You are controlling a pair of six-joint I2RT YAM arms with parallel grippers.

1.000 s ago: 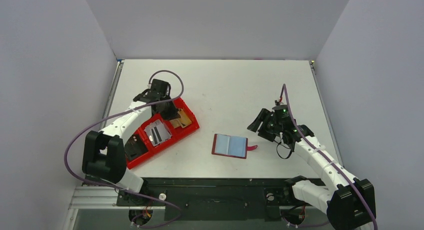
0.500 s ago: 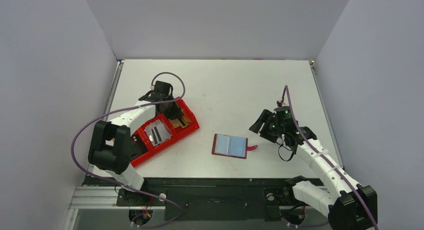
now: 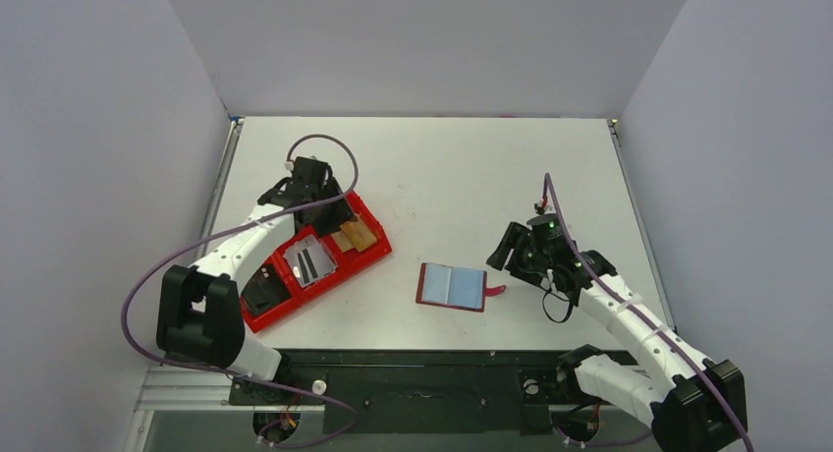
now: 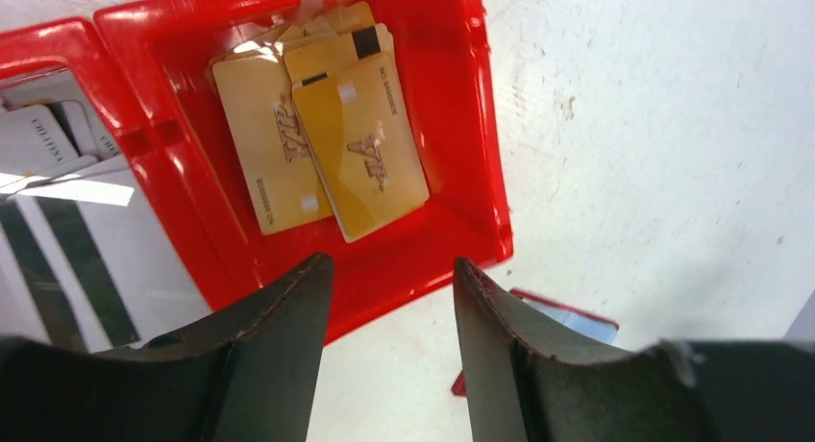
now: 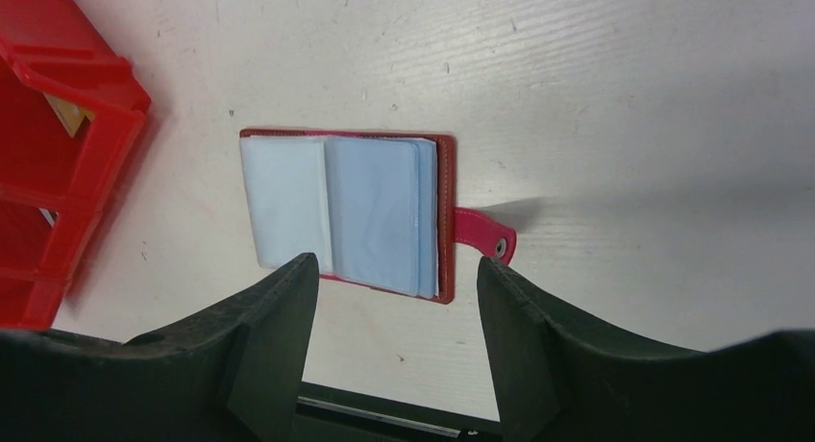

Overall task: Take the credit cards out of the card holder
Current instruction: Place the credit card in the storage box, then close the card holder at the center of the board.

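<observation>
My left gripper (image 4: 392, 269) hung spread over credit cards (image 4: 360, 159) in the tray (image 4: 485, 173); my right gripper (image 5: 396, 267) hung spread above the card holder (image 5: 375, 211).

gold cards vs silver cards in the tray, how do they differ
Colour: the gold cards are tan-gold, the silver cards grey. Place: the gold cards fill the end compartment of the tray, the silver cards the middle one. Faces: the silver cards show dark stripes, the gold cards mostly lettered faces. Both piles lie loose in the tray, outside the card holder.
</observation>
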